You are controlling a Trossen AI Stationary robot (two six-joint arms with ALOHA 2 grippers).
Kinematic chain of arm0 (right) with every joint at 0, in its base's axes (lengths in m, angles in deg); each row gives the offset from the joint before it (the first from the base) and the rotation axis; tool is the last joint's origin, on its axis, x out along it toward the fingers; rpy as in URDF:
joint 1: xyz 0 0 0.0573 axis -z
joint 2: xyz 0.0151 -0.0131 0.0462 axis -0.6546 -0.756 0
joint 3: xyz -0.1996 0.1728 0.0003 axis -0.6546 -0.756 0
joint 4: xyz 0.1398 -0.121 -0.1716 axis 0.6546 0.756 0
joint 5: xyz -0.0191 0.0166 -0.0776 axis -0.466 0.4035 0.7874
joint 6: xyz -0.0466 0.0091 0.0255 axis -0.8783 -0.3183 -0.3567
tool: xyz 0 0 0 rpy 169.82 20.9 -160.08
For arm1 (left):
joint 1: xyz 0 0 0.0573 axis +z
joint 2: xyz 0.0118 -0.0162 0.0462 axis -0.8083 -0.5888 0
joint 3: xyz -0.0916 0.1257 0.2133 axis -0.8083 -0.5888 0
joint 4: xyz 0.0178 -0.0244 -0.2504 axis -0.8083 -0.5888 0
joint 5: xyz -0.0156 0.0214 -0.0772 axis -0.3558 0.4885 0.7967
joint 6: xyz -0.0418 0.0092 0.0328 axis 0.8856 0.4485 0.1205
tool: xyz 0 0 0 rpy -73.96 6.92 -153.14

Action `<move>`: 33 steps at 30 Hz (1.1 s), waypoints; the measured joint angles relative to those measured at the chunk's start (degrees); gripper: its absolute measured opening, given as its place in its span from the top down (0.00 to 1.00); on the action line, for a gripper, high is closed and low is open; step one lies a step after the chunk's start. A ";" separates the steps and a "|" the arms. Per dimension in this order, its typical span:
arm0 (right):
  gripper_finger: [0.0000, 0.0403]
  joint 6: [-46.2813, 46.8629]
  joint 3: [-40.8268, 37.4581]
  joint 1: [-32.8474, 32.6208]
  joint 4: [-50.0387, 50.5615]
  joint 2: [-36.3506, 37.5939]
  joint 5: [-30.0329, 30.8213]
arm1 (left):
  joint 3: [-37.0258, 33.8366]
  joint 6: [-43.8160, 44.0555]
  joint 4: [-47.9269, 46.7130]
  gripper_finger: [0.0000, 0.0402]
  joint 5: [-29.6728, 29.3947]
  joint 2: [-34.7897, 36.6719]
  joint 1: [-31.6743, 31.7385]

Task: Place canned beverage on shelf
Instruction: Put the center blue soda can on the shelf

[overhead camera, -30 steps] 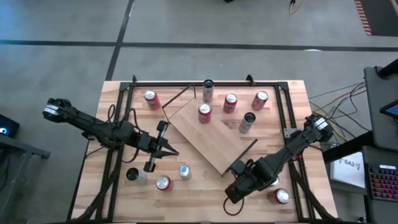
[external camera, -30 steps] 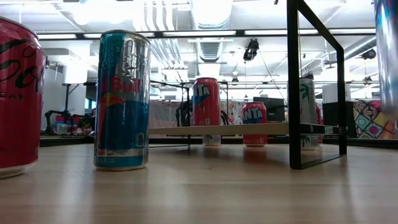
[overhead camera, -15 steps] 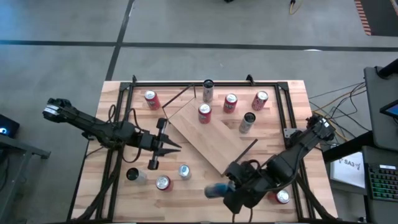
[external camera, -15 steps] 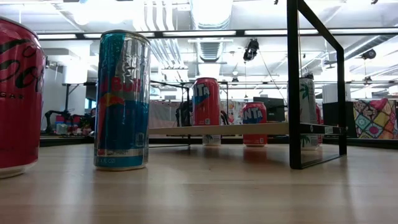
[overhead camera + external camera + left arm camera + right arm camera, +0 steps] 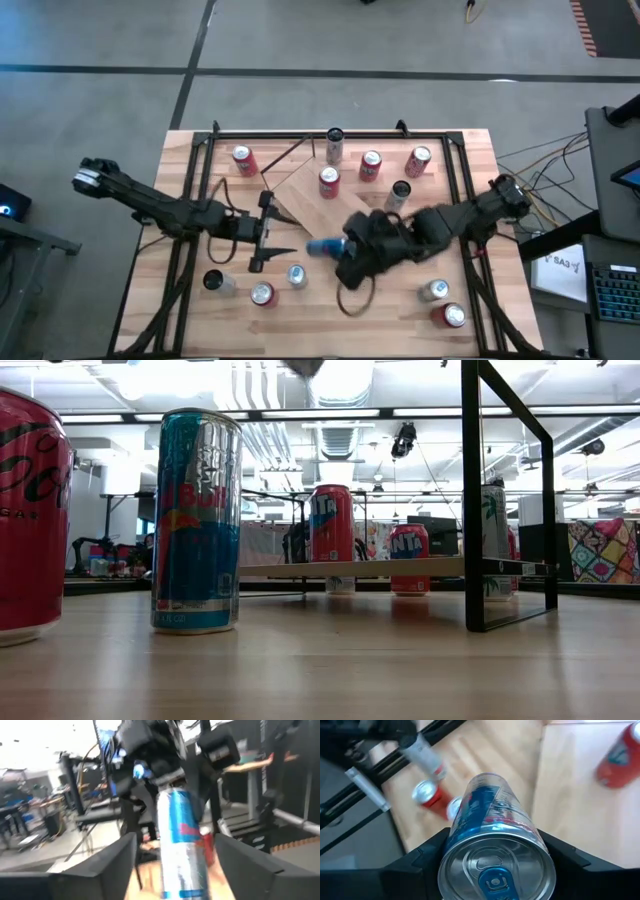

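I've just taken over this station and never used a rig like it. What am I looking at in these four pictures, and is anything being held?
Two dark robot arms work at a plank table. One picture looks straight down, one sits at tabletop height, and one rides on each wrist. From above, the right gripper carries a blue can lying sideways above the near edge of the shelf, a light-wood board that already bears a red can. The right wrist picture shows that blue can's top between the fingers. The left gripper hangs open beside it, empty. More cans stand around the table.
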State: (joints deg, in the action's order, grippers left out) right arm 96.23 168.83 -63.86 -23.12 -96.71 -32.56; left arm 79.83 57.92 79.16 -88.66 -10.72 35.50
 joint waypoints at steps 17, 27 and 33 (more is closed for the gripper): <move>0.43 -6.19 -0.15 8.38 0.41 -0.06 -0.46 | 5.80 -1.85 -0.79 0.27 -21.49 -14.50 0.32; 0.43 -6.87 -0.18 8.38 -0.82 -1.62 -1.42 | 11.24 -2.99 -5.61 0.29 -23.32 -20.09 0.67; 0.42 -8.13 -0.20 8.36 -1.53 -1.62 -1.75 | 11.58 -3.35 -6.29 0.43 -23.70 -20.38 0.67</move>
State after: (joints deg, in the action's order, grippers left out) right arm 88.09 168.64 -55.50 -24.65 -98.32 -34.30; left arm 91.41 54.57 72.87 -112.37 -31.10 36.17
